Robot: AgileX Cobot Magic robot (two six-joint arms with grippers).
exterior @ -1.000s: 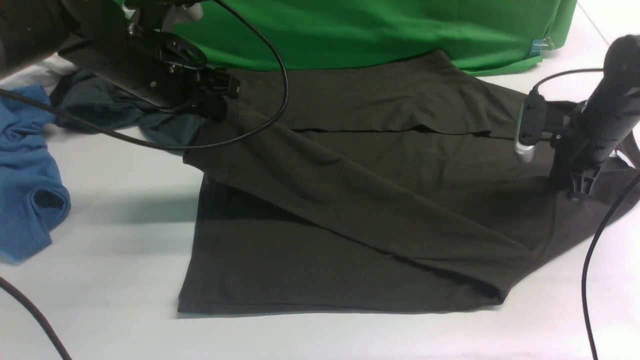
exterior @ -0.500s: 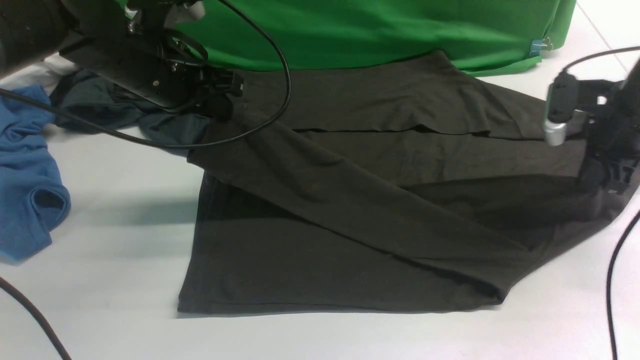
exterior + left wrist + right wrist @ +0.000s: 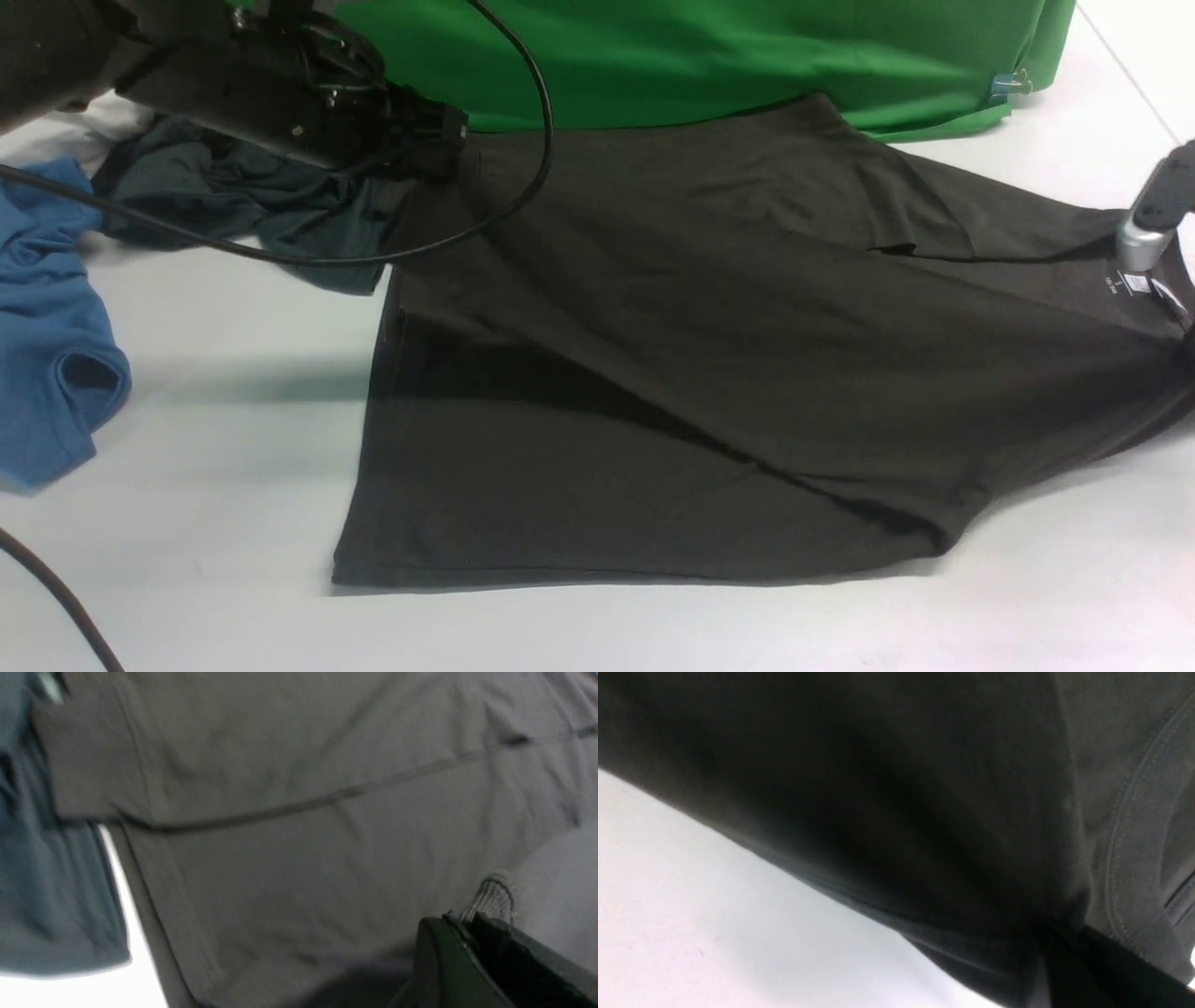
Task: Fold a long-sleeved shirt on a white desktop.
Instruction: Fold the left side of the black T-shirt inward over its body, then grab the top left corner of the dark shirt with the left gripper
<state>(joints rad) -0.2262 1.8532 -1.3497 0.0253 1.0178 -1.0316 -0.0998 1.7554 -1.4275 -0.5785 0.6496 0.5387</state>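
Front view: the shirt (image 3: 672,373) lies spread on the white table (image 3: 187,560), just in front of the green cloth (image 3: 700,56), its far edge meeting that cloth's hem. The left gripper (image 3: 446,147) sits at the shirt's corner nearest the green cloth, beside a teal-grey garment (image 3: 233,196). The neck label (image 3: 1134,283) shows well out from the green cloth's clipped corner.

Left wrist view: the jaws are clenched, with a ribbed cuff (image 3: 490,898) poking out from between them, so this arm grips the shirt by its sleeve end.

Right wrist view: this picture is dark and blurred, but the right gripper (image 3: 1064,970) appears clamped on bunched cloth near the collar seam (image 3: 1125,835).

The shirt looks light, limp and stretchy. It would likely sag between two holds and drag on the table rather than slide cleanly. The best places to grip are probably the doubled edges: cuff, hem and collar band, where the thicker knit gives the jaws something to bite. A pinch in the middle of the body might catch only the top layer.
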